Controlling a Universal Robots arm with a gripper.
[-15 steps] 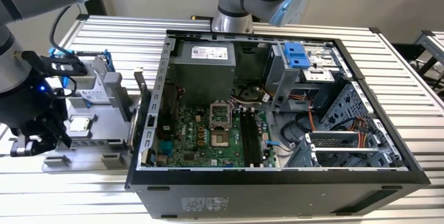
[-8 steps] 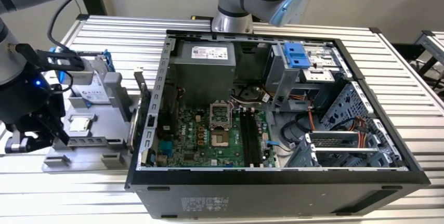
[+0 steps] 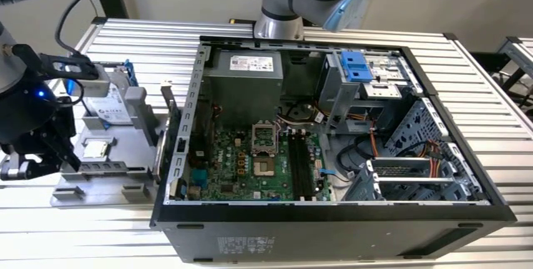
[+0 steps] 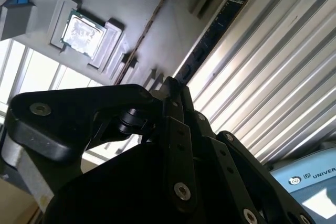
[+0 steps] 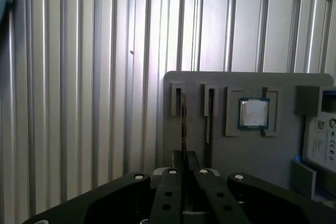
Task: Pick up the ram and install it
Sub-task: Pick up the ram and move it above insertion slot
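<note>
A ribbed aluminium table (image 5: pixel 79 77) carries a grey tray (image 5: pixel 247 156). The arm's wrist points down at the tray, its gripper (image 5: pixel 185 157) pinching the ram (image 5: pixel 183 121), which hangs edge-on above the tray. Farther along the tray sits a silver chip (image 5: pixel 254 113).

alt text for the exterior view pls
A gripper hangs by a grey parts tray holding a hard drive and a square chip, at the exterior view's left. Beside it an open computer case shows its green motherboard, on a slatted metal table.
</note>
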